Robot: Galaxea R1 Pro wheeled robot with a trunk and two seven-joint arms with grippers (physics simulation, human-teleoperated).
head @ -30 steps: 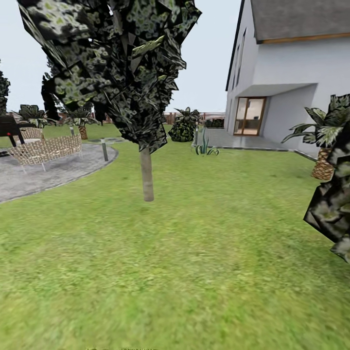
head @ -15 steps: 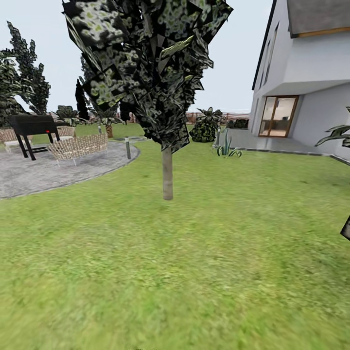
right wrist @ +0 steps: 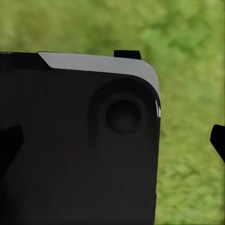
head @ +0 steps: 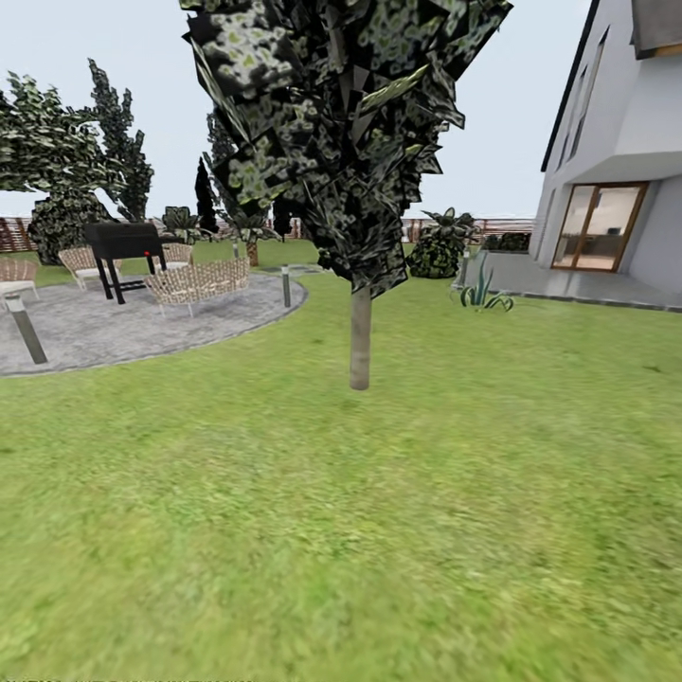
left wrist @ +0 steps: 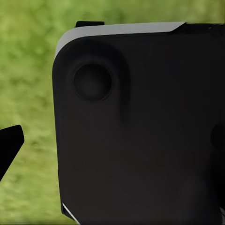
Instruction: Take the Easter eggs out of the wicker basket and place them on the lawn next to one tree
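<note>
The head view looks across the lawn toward a thin-trunked tree with dark, patchy foliage, and this tree serves as the landmark for the rest. Beyond it and to its left lies a grey paved circle with wicker chairs and a black grill; to its right stands the white house with a glazed door.

No basket, egg or thick grey-brown trunk lies anywhere on the grass around that tree, so which way the basket lies from either arm cannot be judged, nor which arm is nearer it. The robot is probably still searching the garden.

Each wrist view looks down past a dark part of the robot's body onto blurred grass. Dark tips at the edges may be fingers, but whether either gripper is spread or closed I cannot tell.
</note>
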